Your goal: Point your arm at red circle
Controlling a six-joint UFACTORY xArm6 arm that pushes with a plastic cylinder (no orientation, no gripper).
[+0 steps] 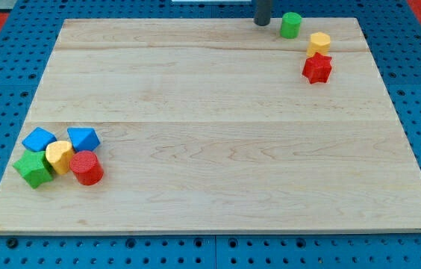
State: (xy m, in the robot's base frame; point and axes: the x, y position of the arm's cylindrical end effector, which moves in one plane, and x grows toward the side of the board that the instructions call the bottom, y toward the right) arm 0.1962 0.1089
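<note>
Rod tip [262,23] at board [210,97] top edge, no jaws fitted, green cylinder [291,25] just right of tip, red circle [86,167] far lower-left of tip, well apart

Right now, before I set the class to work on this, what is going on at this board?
My tip stands at the view's top edge of the wooden board, just left of the green cylinder, touching no block. The red circle I must point at lies far off at the view's bottom left, clustered with two blue blocks, a yellow block and a green block. A yellow block and red star sit near the tip.
</note>
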